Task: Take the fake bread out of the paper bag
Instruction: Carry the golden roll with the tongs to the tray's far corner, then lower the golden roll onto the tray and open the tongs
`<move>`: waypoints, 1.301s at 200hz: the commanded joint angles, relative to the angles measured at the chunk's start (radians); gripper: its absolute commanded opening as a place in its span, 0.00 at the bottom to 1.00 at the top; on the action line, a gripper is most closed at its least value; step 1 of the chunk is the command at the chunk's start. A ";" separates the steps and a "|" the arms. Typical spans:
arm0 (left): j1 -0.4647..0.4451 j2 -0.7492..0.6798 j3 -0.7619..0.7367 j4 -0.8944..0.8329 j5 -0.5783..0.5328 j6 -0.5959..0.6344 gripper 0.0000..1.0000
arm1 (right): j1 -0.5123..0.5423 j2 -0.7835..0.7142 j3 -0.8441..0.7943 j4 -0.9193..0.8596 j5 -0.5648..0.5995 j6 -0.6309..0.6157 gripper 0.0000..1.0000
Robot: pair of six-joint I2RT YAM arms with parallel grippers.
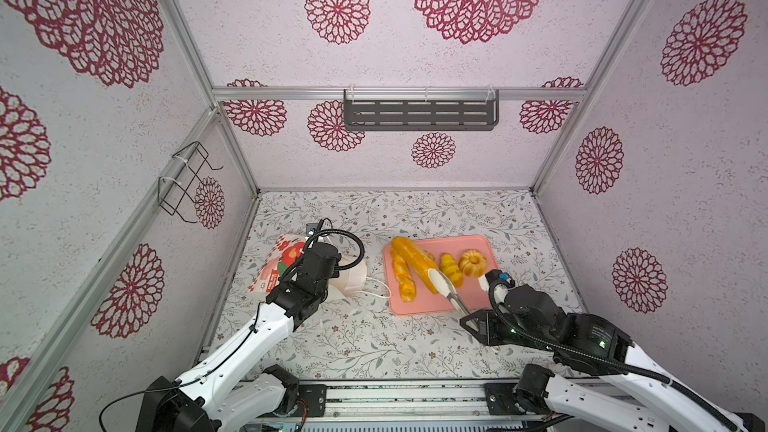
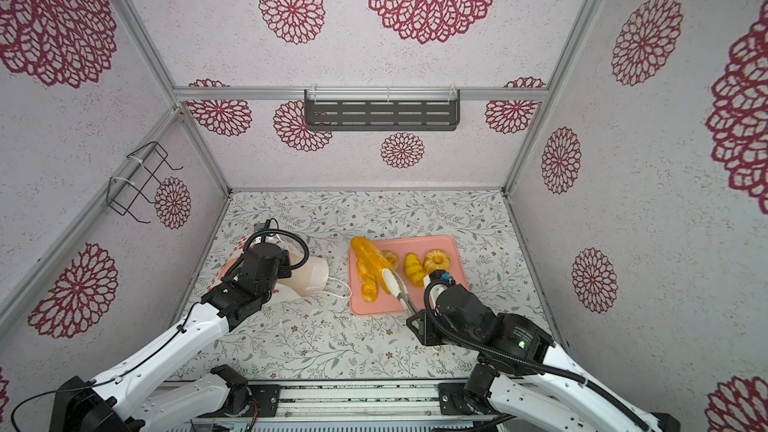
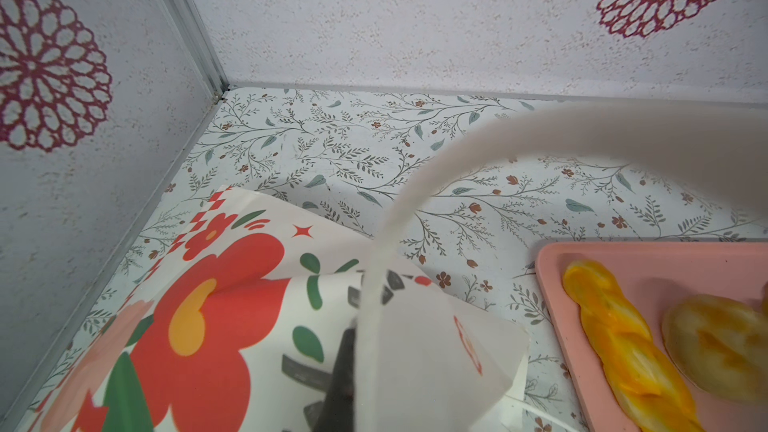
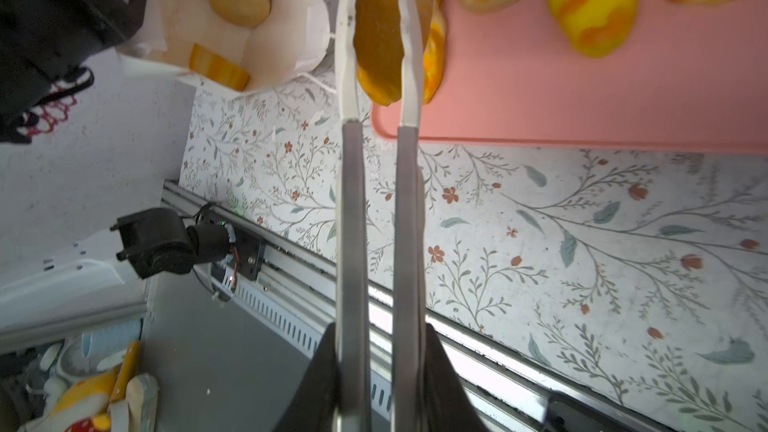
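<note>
Right wrist view: my right end effector (image 4: 380,338) is squeezed narrow around the steel handles of the tongs (image 4: 351,201). Their white tips pinch the long loaf (image 4: 378,27) at the edge of the pink tray (image 4: 582,110). Whether the loaf has touched down I cannot tell.

In both top views the tray sits just right of centre on the table (image 1: 374,347). The loaf slants along the tray's left side, over the twisted stick (image 1: 401,280). A yellow roll (image 1: 451,270) and a ring bun (image 1: 472,263) lie further right, and a flat round bun (image 2: 390,258) peeps out beside the loaf.

Left of centre the paper bag (image 1: 286,253) lies on its side, mouth toward the tray, with a strip of table between them. My left end effector (image 3: 347,359) is clamped shut on the paper at the bag's rim, a cord handle (image 3: 415,184) looping past the lens. Two pieces of fake bread show inside the bag: a pale round roll (image 4: 239,6) and an orange striped piece (image 4: 218,68).

Step in hand, by my reckoning: setting the loaf on the tray, with the job past half. The next move calls for easing the tongs apart to release the loaf. They then swing left into the bag's mouth for the striped piece, with the left holding the rim up so the paper does not fold over the tips.
</note>
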 commanded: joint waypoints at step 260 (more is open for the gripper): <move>0.008 -0.154 -0.106 0.009 0.113 -0.056 0.00 | -0.533 0.236 -0.098 -0.039 -0.030 -0.388 0.00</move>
